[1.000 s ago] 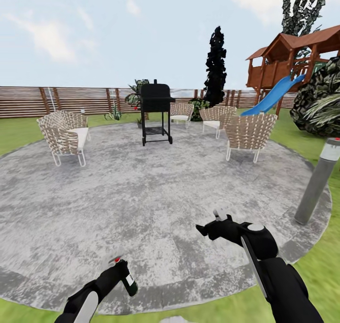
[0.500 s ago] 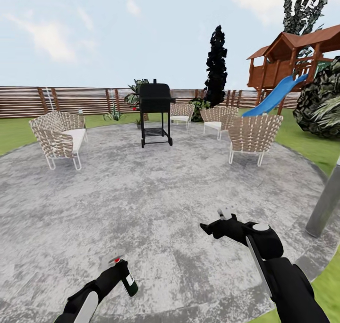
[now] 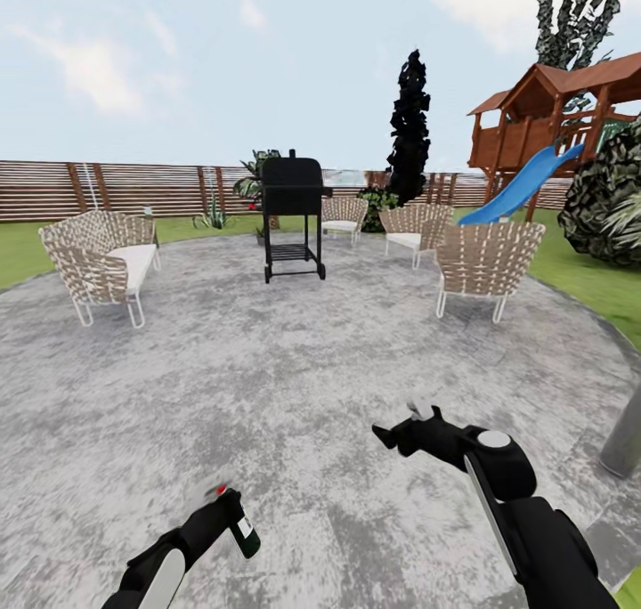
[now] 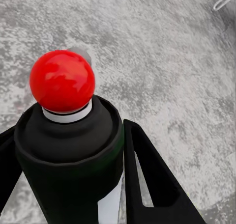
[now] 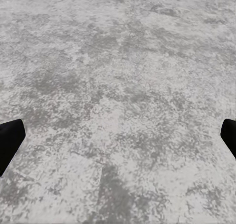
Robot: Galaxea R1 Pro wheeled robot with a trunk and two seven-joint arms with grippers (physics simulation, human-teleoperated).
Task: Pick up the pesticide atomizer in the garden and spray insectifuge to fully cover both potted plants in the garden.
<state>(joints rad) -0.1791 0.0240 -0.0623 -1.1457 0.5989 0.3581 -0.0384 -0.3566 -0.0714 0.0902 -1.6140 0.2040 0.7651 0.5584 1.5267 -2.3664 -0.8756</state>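
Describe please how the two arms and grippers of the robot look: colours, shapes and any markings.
Both arms are glossy black with rounded shells. The right arm carries a long white stripe and a round white cap at a joint. The left arm has a white panel on its forearm. The left gripper and right gripper have flat, black, tapering fingers. No loose cables show.

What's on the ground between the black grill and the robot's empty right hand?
Nothing: in the head view, only bare grey patio lies between the grill and the right tool.

pincer point(image 4: 69, 184) gripping pesticide atomizer point(image 4: 66, 135), gravelly patio point(image 4: 162, 62)
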